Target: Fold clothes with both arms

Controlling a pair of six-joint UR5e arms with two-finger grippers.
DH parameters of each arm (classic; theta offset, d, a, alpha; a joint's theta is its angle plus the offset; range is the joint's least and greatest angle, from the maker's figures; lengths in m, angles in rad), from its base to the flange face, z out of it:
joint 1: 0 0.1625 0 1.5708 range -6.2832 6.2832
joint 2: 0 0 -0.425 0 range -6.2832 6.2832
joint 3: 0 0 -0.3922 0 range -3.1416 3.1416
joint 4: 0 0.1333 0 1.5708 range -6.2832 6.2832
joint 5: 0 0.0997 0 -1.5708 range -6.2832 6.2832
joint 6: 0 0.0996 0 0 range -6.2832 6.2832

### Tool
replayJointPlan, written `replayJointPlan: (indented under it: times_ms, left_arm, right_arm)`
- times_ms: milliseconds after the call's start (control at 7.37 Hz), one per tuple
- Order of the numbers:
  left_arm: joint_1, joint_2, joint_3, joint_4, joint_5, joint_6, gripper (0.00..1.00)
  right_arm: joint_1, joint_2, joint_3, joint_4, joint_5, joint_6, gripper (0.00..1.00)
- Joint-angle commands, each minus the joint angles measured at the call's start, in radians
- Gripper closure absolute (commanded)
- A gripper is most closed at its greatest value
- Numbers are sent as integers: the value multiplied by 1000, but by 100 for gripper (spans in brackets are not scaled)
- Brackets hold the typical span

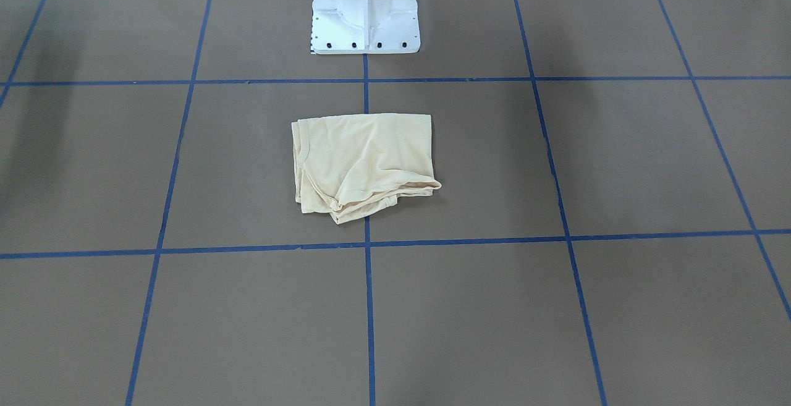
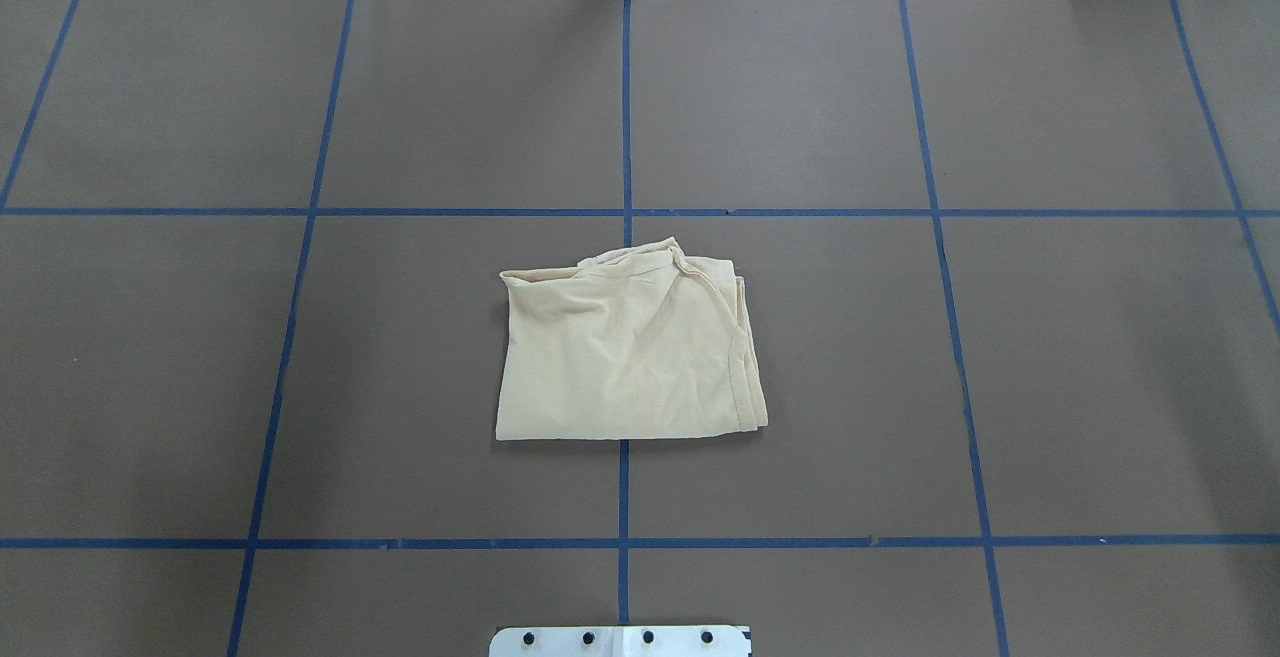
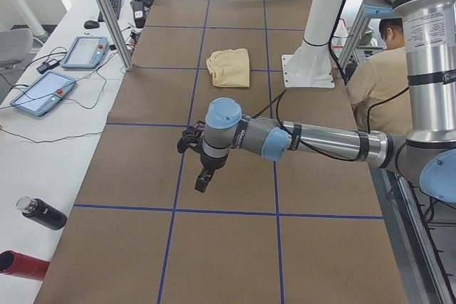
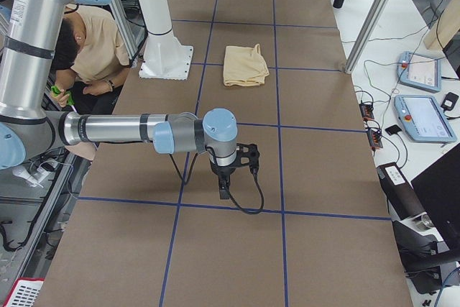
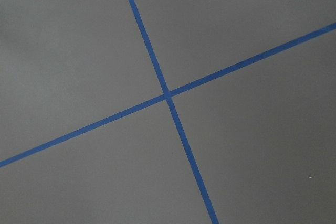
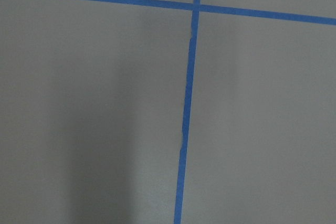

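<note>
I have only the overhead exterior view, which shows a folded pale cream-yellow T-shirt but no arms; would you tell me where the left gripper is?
Observer: The exterior left view shows the black two-finger left gripper hanging over the bare brown table, far from the folded pale cream-yellow T-shirt.
Operator: Thank you, and the right gripper?
Observer: In the exterior right view the right gripper hangs near a blue tape line, also well apart from the T-shirt.
Operator: Is either one holding cloth?
Observer: Both wrist cameras show only table and tape, no cloth.
</note>
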Motion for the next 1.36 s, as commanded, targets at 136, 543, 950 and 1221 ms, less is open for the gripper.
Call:
replayJointPlan:
  times_ms: [136,543,950,1221]
  left_arm:
    - [-11,23,0,64,-87,2,0]
    - [-63,20,44,65,-83,-3,0]
    - [-74,21,24,65,-84,3,0]
    - [-71,20,18,65,-80,-1,0]
  right_arm:
    - [-17,-56,47,-2,-58,18,0]
    - [-19,-56,32,0,-56,34,0]
    - [-19,-38,29,-3,-39,34,0]
    - [-19,-36,25,0,-36,34,0]
